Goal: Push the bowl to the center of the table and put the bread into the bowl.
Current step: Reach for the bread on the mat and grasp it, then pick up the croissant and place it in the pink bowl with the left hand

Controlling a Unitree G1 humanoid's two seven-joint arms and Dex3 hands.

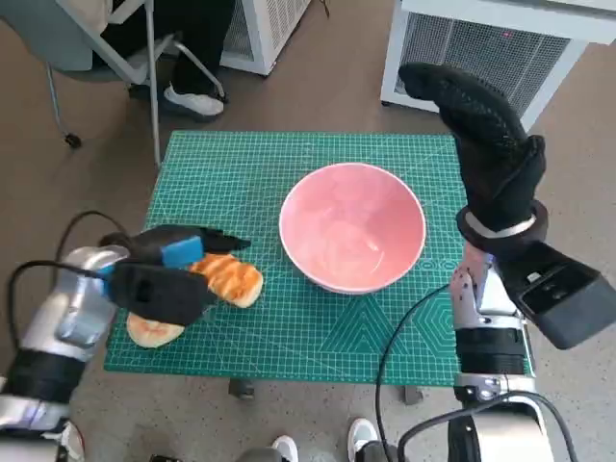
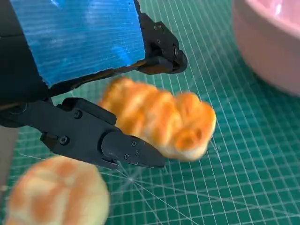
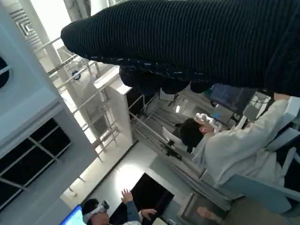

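Left robot hand (image 1: 164, 274) open over bread beside bowl (image 1: 352, 226); right robot hand (image 1: 486, 144) raised, fingers straight, holding nothing.

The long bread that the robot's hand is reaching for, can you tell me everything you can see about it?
The long bread is a stubby golden loaf with darker orange-brown ridges across its top and a paler, rounded end. It looks soft and baked. It lies near the left edge of the green mat, left of the pink bowl and apart from it. The left hand has its black fingers on both sides of it. A round bread sits right beside it.
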